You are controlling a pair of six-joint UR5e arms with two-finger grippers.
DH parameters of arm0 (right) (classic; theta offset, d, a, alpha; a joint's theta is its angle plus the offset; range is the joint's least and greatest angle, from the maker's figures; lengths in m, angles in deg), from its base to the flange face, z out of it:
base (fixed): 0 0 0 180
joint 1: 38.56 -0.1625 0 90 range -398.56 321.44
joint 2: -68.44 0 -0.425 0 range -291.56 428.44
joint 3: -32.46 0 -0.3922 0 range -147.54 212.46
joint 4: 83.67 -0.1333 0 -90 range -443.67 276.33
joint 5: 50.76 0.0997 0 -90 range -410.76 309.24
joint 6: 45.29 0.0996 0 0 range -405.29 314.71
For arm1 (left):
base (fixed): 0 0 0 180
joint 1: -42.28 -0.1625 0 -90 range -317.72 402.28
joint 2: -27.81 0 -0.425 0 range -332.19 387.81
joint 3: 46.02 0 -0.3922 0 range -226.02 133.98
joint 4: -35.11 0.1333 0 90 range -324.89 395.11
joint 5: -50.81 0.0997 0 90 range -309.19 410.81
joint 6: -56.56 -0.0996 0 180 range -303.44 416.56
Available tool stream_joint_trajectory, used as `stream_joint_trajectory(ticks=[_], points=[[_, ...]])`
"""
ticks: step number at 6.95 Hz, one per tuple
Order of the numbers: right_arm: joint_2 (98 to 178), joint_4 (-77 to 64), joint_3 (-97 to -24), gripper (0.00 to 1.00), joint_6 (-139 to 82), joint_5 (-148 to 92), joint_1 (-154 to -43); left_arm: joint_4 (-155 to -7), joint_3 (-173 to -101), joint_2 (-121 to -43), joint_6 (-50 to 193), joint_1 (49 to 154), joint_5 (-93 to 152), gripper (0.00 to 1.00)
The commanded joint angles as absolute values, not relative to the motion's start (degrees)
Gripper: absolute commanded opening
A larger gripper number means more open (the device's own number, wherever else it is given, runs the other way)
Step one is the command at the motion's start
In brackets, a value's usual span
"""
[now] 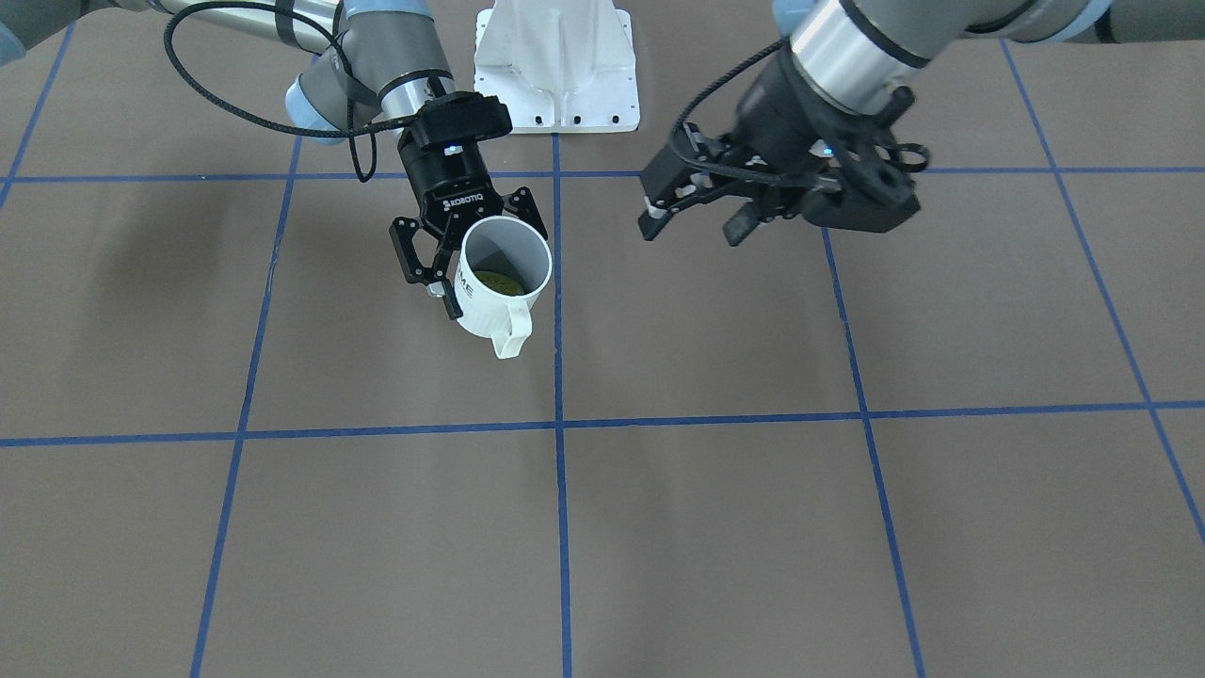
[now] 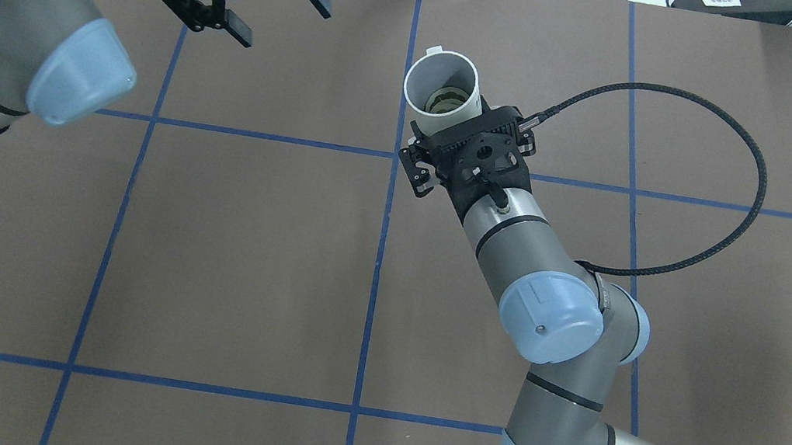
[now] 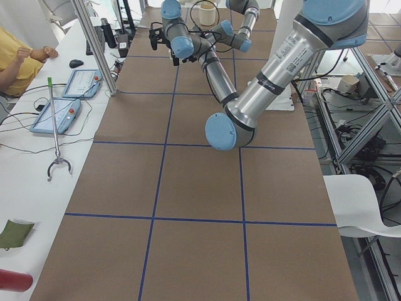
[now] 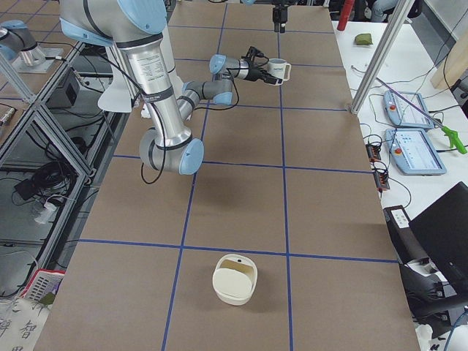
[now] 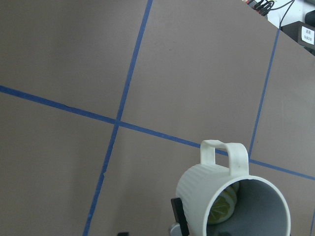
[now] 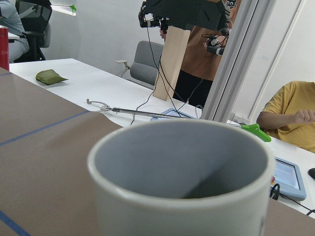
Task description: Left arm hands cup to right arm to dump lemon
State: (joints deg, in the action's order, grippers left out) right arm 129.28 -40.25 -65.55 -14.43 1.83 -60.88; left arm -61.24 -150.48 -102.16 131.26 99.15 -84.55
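Brown matte sheeting (image 1: 377,527) covers the whole table, squared off by blue tape lines (image 1: 563,527). At the top middle of the front-facing view I see a white metal mounting plate (image 1: 555,66). In the right-side view a white round plastic tub (image 4: 234,278) sits on the table in the lower middle of the frame, well apart from both arms. White benches beside the table carry grey-blue tablet pendants (image 3: 59,116), a long metal grabber stick (image 3: 55,125) and a folded green pouch (image 3: 14,232). An operator in a yellow shirt (image 3: 15,59) sits at the upper left of the left-side view.

My right gripper (image 1: 490,256), black with white ROBOTIQ lettering, is clamped across the body of the white mug (image 1: 485,311). The mug hangs above the table at the upper middle of the front-facing frame, just left of the central tape line. Its mouth faces up and its squarish handle (image 1: 513,334) points toward the bottom of the frame. Its inside is grey, and a yellow-green lemon slice (image 1: 499,281) lies at the bottom. A looped black braided cable (image 2: 719,216) arcs off the right wrist.

My left gripper (image 1: 694,224), at the upper right of that frame, has its fingers spread and empty, apart from the mug.
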Motion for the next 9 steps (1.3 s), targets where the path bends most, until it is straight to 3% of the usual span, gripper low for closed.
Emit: stream_joint_trajectory(ticks=[1,3,6,9], points=[[129.44,-32.66,-66.5,0.0,-8.58,6.42,-63.59,-53.09,-153.67,-96.5,113.25,103.53,-85.33,1.0],[129.44,-26.32,-68.17,0.0,-6.63,15.9,-68.94,-48.83,-155.97,-88.86,94.53,107.65,-84.89,1.0],[132.05,-10.92,-78.17,0.0,-6.45,35.04,-81.93,-48.74,-154.75,-75.77,66.12,116.43,-84.45,1.0],[147.22,-11.43,-89.5,0.0,5.16,39.59,-87.41,-48.73,-148.97,-70.46,48.25,125.93,-83.84,1.0]])
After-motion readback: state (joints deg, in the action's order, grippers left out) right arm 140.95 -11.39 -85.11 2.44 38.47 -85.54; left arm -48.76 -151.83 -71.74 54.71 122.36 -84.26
